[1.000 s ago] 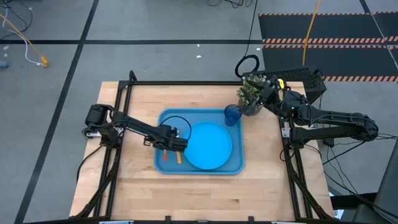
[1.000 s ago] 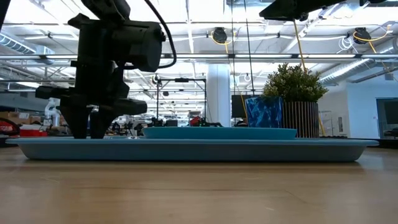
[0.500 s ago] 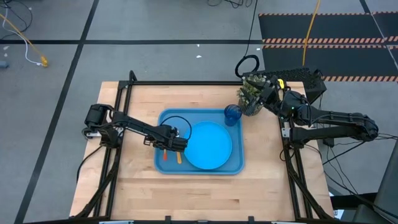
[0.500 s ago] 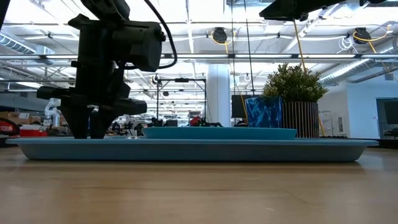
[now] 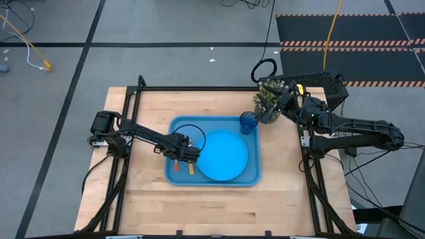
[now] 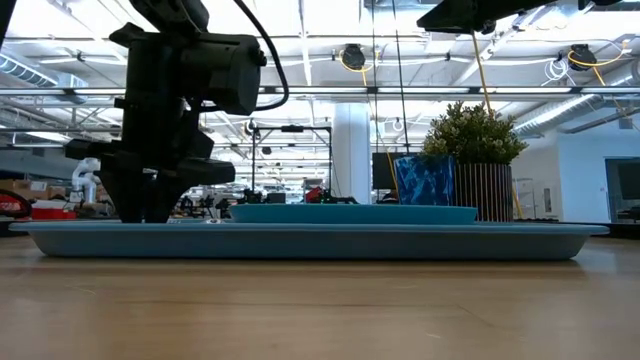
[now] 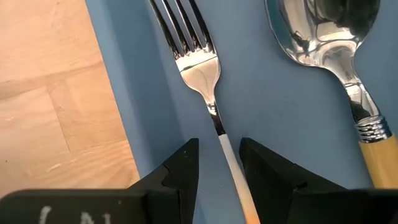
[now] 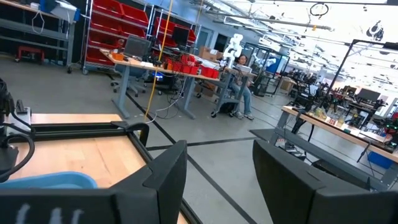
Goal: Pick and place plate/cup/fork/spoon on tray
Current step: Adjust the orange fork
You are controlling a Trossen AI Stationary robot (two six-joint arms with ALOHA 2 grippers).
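On the wooden table [image 5: 146, 199], the tray [image 5: 252, 178] holds one plate [image 5: 222, 155], cup [image 5: 248, 122], fork [image 7: 198, 62], spoon [image 7: 336, 43]; handles cut off. Left gripper [image 7: 219, 163] straddles the fork, slightly apart; right gripper [image 8: 217, 168] spread.

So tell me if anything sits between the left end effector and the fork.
Nothing visible does. The left end effector is down in the tray, its fingers straddling the fork handle. The spoon lies beside it, clear of the fingers.
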